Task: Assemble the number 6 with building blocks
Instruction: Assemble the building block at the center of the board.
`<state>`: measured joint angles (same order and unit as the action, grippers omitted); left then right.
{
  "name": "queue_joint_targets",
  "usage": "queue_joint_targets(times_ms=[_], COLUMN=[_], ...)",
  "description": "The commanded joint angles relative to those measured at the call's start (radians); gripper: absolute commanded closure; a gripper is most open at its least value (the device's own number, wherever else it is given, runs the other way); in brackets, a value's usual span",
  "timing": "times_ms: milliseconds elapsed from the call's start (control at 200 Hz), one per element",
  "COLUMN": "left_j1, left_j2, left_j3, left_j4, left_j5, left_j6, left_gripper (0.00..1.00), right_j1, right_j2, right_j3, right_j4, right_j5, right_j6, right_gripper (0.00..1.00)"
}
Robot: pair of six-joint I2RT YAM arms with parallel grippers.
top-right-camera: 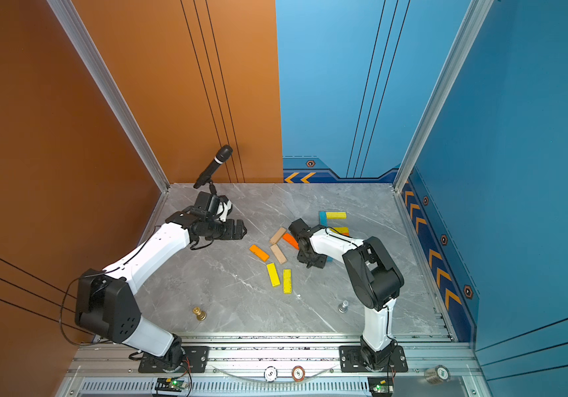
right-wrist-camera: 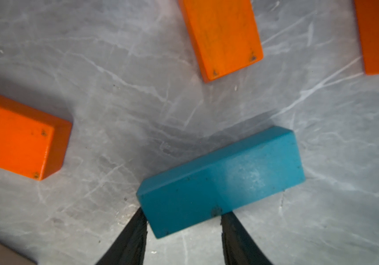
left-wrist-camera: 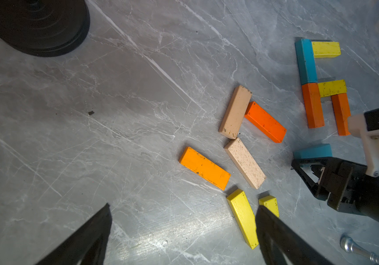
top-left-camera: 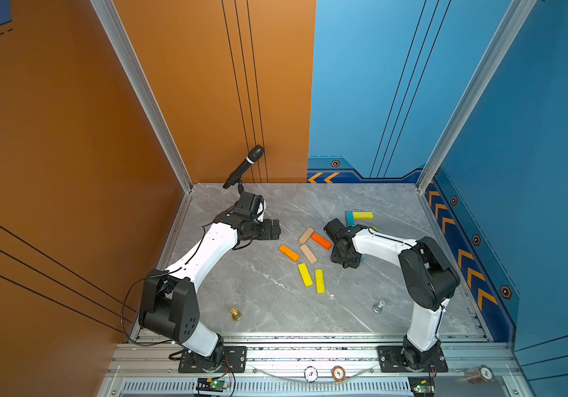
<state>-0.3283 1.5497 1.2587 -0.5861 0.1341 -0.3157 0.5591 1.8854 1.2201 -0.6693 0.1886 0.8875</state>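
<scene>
Starting at the near edge of the table point(top-left-camera: 269, 309), a gold chess piece point(top-left-camera: 235, 313) and a silver chess piece point(top-left-camera: 379, 306) stand well apart. Behind them two yellow blocks point(top-left-camera: 305, 274) lie flat, side by side but apart. Then come a light orange block point(top-left-camera: 288, 252), two pale wood blocks point(top-left-camera: 308, 253) and a red-orange block point(top-left-camera: 321, 241), scattered close together. All are flat rectangular planks of equal size, and the paint has small dark specks.

The left gripper point(left-wrist-camera: 184, 205) hangs above the table with its fingers spread wide and nothing between them. The right gripper point(right-wrist-camera: 181, 214) is closing around one end of a blue block point(right-wrist-camera: 241, 169), with its fingers on either side but not yet pressed on it.

Farther away, several blocks join in a partly built figure: two parallel orange blocks point(left-wrist-camera: 313, 105), a yellow crossbar point(left-wrist-camera: 332, 87), a second blue block point(left-wrist-camera: 306, 62) and a far yellow block point(left-wrist-camera: 325, 49). A microphone point(top-left-camera: 244, 166) stands at the far wall.
</scene>
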Motion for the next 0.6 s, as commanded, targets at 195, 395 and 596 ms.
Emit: queue_joint_targets(times_ms=[195, 395, 596], left_j1=[0.002, 0.002, 0.004], left_j2=[0.02, 0.028, 0.031], left_j3=[-0.004, -0.001, 0.001], left_j4=[0.006, 0.006, 0.006], left_j5=[0.018, 0.018, 0.015], left_j6=[-0.006, -0.006, -0.005], left_gripper=[0.02, 0.02, 0.02], right_j1=[-0.023, -0.039, -0.053], right_j2=[0.02, 0.021, 0.017], right_j3=[0.007, 0.006, 0.005], right_j4=[-0.019, -0.015, -0.01], right_j5=[0.042, 0.034, 0.032], right_j6=[-0.035, -0.063, -0.092], right_gripper=[0.51, 0.51, 0.51])
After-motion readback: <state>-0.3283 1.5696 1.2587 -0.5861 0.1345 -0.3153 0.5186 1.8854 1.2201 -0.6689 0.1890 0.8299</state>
